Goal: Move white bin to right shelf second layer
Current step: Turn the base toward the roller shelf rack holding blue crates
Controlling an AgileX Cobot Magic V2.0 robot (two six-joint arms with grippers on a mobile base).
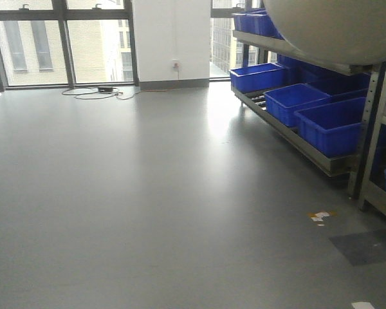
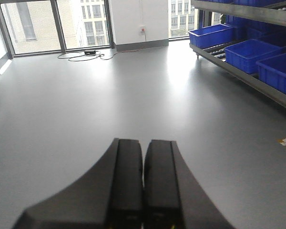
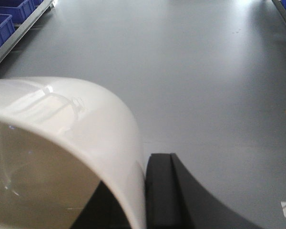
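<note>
Clamped on the wall of the white bin (image 3: 62, 124) bulking to its left, the right gripper (image 3: 133, 202) likely needed a firm, level carry; the left gripper (image 2: 143, 181) was pressed together, empty.

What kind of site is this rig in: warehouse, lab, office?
Probably a storage or logistics test room in an office-type building: steel racks loaded with blue crates, a wide bare grey floor, and tall windows facing other buildings.
</note>
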